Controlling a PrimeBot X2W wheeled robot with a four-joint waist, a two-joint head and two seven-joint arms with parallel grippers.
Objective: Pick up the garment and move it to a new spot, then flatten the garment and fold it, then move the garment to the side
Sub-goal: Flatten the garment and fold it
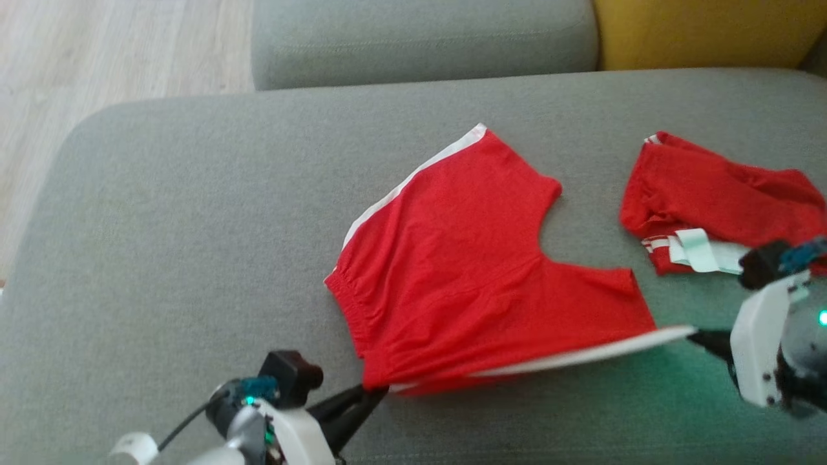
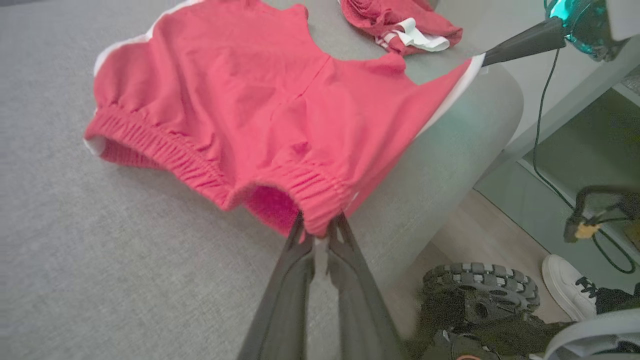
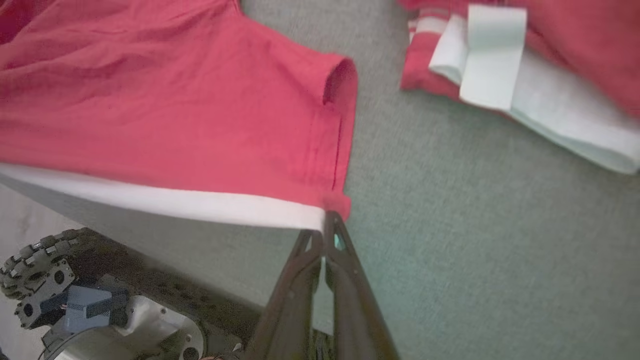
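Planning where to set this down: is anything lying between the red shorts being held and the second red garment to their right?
Nothing: bare grey cushion separates the red shorts from the second red garment, clearest in the head view.

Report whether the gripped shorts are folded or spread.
Spread: red shorts lie open, both legs showing, edge pulled taut between left gripper and right gripper.

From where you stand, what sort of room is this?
Probably a home living room: a grey upholstered sofa with a yellow cushion, pale wooden floor, and red shorts spread on the seat.
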